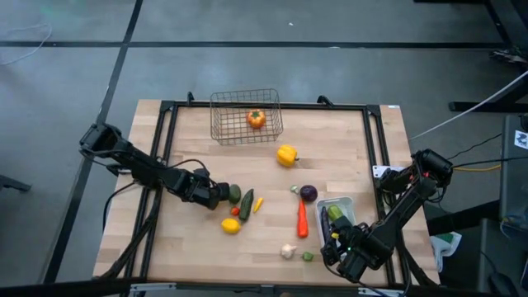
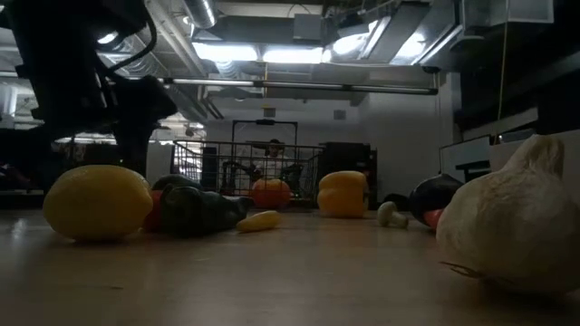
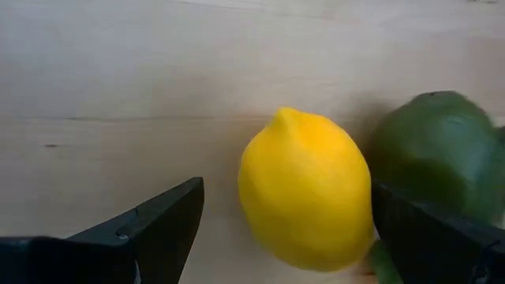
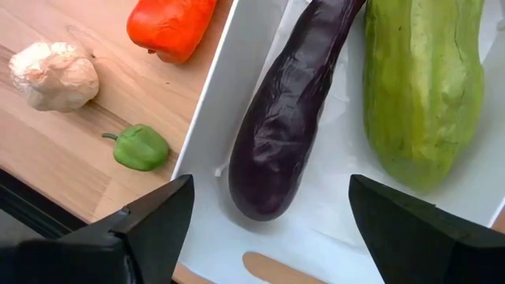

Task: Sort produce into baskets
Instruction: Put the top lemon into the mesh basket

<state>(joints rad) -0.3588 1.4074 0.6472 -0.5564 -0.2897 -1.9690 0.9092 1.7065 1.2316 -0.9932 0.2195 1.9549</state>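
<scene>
Straddling lemon w/ left end effector wide; centring before closing, avoiding green veg beside. Right end effector wide over tray.

The table is pale wood with fine lines in it. The basket is thin metal wire. The tray is smooth white plastic. The lemon looks smooth and matt. The eggplant is shiny and wrinkly.
</scene>
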